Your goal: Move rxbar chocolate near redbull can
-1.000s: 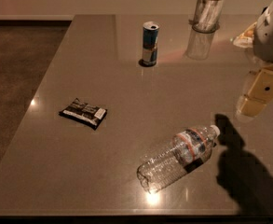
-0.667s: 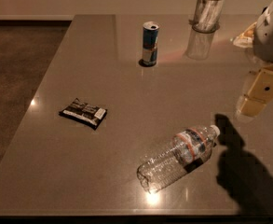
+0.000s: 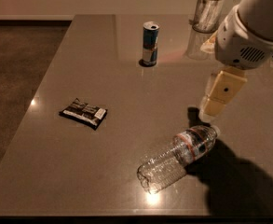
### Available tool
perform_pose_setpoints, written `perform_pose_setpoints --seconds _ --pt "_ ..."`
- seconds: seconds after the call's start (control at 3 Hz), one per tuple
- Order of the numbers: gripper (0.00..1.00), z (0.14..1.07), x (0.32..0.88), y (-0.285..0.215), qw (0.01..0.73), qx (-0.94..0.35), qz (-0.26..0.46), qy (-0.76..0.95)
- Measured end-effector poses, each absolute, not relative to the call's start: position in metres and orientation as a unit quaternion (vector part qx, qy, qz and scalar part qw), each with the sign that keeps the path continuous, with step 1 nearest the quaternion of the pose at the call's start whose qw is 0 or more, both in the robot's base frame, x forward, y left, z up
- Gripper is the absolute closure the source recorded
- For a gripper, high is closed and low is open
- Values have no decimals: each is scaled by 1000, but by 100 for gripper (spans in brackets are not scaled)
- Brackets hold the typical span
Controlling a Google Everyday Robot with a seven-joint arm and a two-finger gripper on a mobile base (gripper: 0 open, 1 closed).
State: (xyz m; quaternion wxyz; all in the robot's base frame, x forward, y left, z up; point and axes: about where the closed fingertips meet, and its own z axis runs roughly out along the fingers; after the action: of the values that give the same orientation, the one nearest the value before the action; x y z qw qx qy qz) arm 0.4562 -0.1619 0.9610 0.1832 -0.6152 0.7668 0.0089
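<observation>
The rxbar chocolate [image 3: 83,112], a flat black wrapper with white blocks, lies on the left part of the grey table [image 3: 126,83]. The redbull can [image 3: 150,44], blue and silver, stands upright at the back middle, well apart from the bar. My gripper [image 3: 211,107] hangs on its white arm over the right side of the table, just above the cap end of a water bottle. It is far to the right of the bar and holds nothing that I can see.
A clear plastic water bottle [image 3: 179,156] lies on its side at the front right. A glass cup with white contents [image 3: 208,10] stands at the back right. The table's left edge drops to a dark carpet floor [image 3: 19,69].
My arm and gripper have moved left, further over the table and closer to the water bottle. The bar, the can and the bottle have not moved.
</observation>
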Motion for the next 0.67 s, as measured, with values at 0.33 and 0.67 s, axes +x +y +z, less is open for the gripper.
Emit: perform_pose_setpoints --seconds 0.33,0.67 --pt "0 941 462 -121 186 -617 40 763" --pt "0 925 464 -74 197 -616 65 760"
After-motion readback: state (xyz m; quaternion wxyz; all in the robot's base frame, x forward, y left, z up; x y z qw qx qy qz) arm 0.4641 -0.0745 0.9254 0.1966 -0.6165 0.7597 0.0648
